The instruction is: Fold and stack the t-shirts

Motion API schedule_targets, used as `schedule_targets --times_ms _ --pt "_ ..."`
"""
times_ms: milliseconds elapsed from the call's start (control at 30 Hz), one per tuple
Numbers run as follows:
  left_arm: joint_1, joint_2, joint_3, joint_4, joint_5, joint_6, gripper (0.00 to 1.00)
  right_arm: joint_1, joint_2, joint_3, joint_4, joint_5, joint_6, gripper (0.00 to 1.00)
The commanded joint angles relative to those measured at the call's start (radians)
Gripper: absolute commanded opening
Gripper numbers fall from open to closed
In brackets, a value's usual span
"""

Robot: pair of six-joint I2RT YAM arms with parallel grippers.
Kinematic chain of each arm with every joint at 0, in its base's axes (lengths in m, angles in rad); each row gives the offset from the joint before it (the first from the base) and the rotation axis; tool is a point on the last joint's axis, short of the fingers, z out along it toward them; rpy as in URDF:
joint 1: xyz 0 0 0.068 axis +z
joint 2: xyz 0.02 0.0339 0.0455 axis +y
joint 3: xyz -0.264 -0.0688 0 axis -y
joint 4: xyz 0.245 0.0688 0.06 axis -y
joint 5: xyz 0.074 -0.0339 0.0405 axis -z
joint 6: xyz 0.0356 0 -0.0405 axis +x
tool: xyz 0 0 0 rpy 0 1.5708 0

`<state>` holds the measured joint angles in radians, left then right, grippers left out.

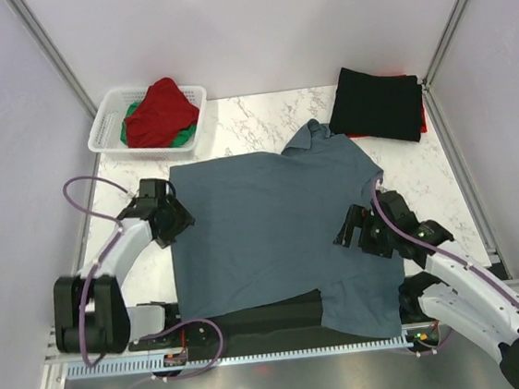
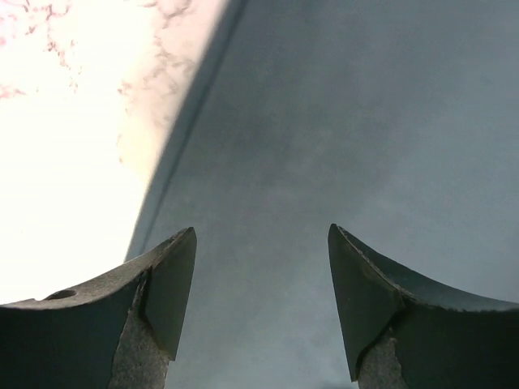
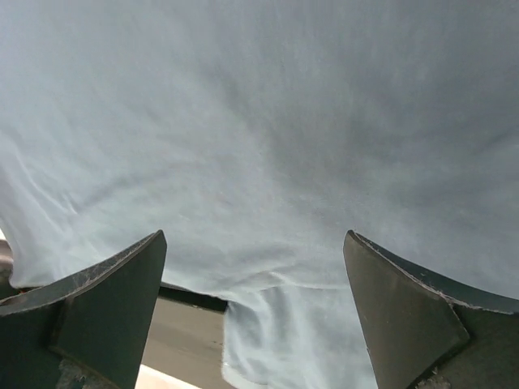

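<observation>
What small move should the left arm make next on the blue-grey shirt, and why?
Probably lower the left gripper and close on the blue-grey t-shirt at its left edge. Its jaws are open, poised right over that edge where fabric meets the marble table, and nothing is held yet. The right gripper is open too, over the shirt's right side.

1. Top view: no text, number or sign can be read on the slate blue-grey fabric t-shirt (image 1: 263,231), the folded black fabric t-shirt (image 1: 378,103) or the white plastic lattice basket (image 1: 104,125)
2. Left wrist view: nothing legible on the blue-grey cloth
3. Right wrist view: nothing legible on the blue-grey cloth
</observation>
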<state>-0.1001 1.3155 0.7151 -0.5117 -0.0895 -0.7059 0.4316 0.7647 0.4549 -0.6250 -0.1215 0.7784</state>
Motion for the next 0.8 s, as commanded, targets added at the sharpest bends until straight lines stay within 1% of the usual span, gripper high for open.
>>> schedule_targets --times_ms 0,33,67,100,167,200,233,267,300,333,367,433,467,500,533,567,600,667,767 --pt "-0.009 -0.198 0.064 -0.091 0.048 0.052 0.74 0.006 0.075 0.196 -0.055 0.112 -0.022 0.98" --pt "-0.01 -0.267 0.082 -0.109 0.065 0.1 0.74 0.004 0.117 0.238 -0.044 0.118 -0.045 0.98" --pt "-0.012 -0.295 0.102 -0.134 0.085 0.129 0.75 0.006 0.163 0.279 -0.016 0.155 -0.066 0.98" --pt "-0.012 -0.318 0.131 -0.154 0.114 0.155 0.75 0.006 0.262 0.368 -0.004 0.164 -0.117 0.98" --pt "-0.012 -0.389 0.152 -0.22 0.123 0.219 0.76 0.002 0.368 0.462 0.019 0.206 -0.145 0.98" --pt "-0.013 -0.413 0.152 -0.232 0.132 0.239 0.76 -0.004 0.474 0.558 0.024 0.212 -0.174 0.98" --pt "-0.013 -0.459 0.144 -0.24 0.151 0.25 0.76 -0.008 0.523 0.602 0.039 0.215 -0.186 0.98" --pt "-0.015 -0.485 0.133 -0.238 0.199 0.255 0.77 -0.014 0.569 0.676 0.077 0.214 -0.194 0.98" --pt "-0.019 -0.51 0.113 -0.237 0.211 0.246 0.77 -0.034 0.661 0.711 0.099 0.194 -0.199 0.98" --pt "-0.027 -0.534 0.104 -0.232 0.221 0.234 0.77 -0.043 0.707 0.747 0.123 0.183 -0.205 0.98" --pt "-0.032 -0.591 0.093 -0.208 0.234 0.235 0.77 -0.053 0.807 0.827 0.157 0.177 -0.209 0.98" --pt "-0.033 -0.645 0.06 -0.174 0.228 0.25 0.77 -0.07 0.907 0.908 0.188 0.16 -0.225 0.98" --pt "-0.033 -0.682 0.054 -0.156 0.193 0.258 0.77 -0.074 0.954 0.989 0.22 0.154 -0.231 0.98" --pt "-0.033 -0.697 0.052 -0.152 0.168 0.269 0.77 -0.082 1.046 1.028 0.232 0.149 -0.234 0.98" --pt "-0.033 -0.706 0.052 -0.152 0.148 0.275 0.77 -0.085 1.091 1.069 0.243 0.148 -0.24 0.98" --pt "-0.032 -0.713 0.049 -0.152 0.128 0.275 0.77 -0.09 1.137 1.158 0.245 0.146 -0.249 0.98" --pt "-0.032 -0.717 0.047 -0.152 0.128 0.275 0.77 -0.094 1.219 1.2 0.243 0.145 -0.252 0.98" --pt "-0.033 -0.716 0.049 -0.152 0.146 0.273 0.77 -0.1 1.322 1.31 0.243 0.144 -0.264 0.98" --pt "-0.032 -0.704 0.049 -0.151 0.154 0.275 0.76 -0.114 1.433 1.424 0.245 0.149 -0.261 0.98"
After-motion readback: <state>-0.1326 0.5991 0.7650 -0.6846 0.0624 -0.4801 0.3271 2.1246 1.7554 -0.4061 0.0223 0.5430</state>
